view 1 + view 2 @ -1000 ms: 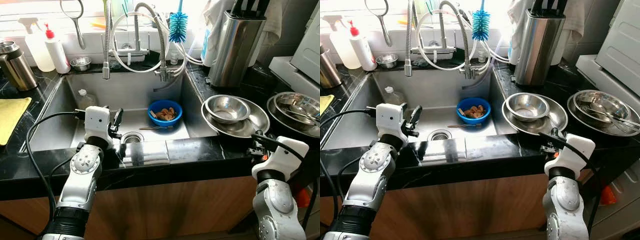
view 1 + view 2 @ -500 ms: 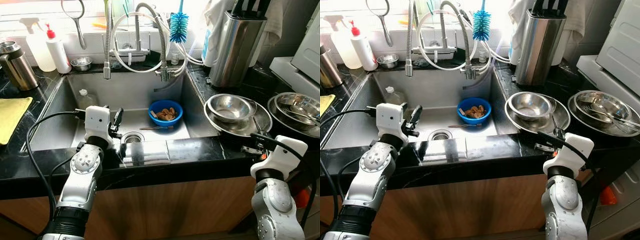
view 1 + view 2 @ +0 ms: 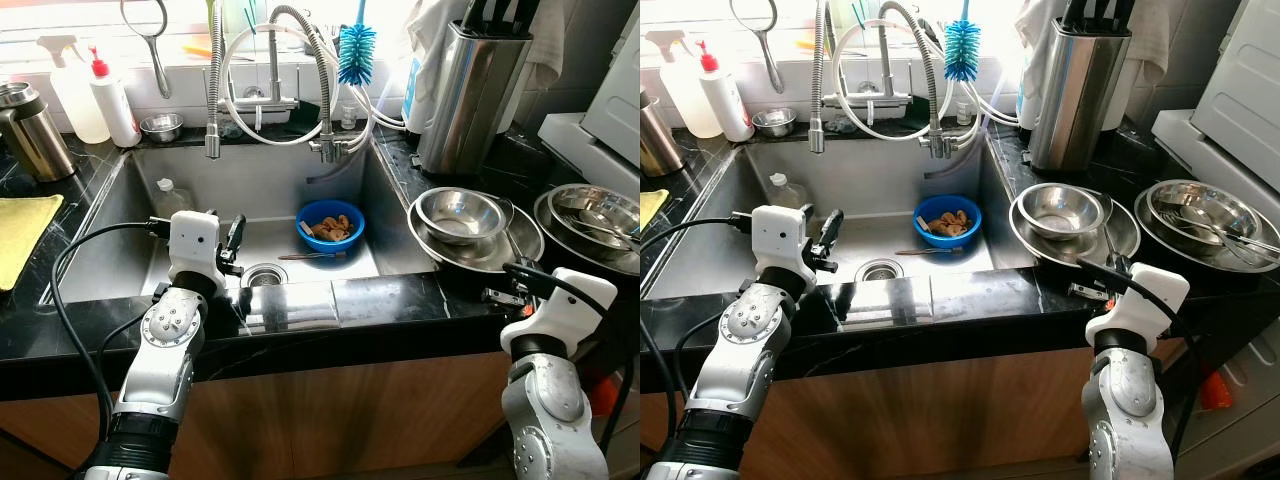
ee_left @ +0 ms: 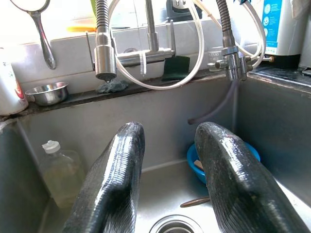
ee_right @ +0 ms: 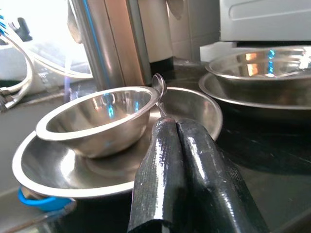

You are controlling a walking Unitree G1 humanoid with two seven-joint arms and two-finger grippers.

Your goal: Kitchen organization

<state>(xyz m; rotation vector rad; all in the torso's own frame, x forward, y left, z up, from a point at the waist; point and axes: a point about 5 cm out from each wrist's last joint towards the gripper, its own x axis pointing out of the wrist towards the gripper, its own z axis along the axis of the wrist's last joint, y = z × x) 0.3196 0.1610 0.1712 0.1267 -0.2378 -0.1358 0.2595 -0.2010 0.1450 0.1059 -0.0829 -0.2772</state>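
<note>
My right gripper point(image 5: 176, 127) is shut on the handle of a steel spoon point(image 5: 159, 85). The spoon's head rests against the rim of a small steel bowl point(image 3: 458, 213), which is nested in a wide steel bowl point(image 3: 490, 257) on the black counter right of the sink. My left gripper point(image 4: 167, 141) is open with nothing between its fingers. It hovers over the sink's front edge near the drain point(image 3: 263, 275). A blue bowl point(image 3: 330, 225) holding food scraps stands in the sink point(image 3: 270, 180), with a dark utensil point(image 3: 312, 257) lying before it.
A plastic bottle point(image 3: 172, 197) stands in the sink's left corner. More steel bowls point(image 3: 595, 215) are stacked at far right. A steel knife block point(image 3: 470, 90), faucet hoses point(image 3: 270, 80), blue brush point(image 3: 356, 50), soap bottles point(image 3: 110, 100), kettle point(image 3: 30, 130) and yellow cloth point(image 3: 20, 235) ring the sink.
My right gripper has moved forward towards the nested bowls, and the spoon now reaches over the wide bowl to the small bowl's rim. The left arm has stayed put.
</note>
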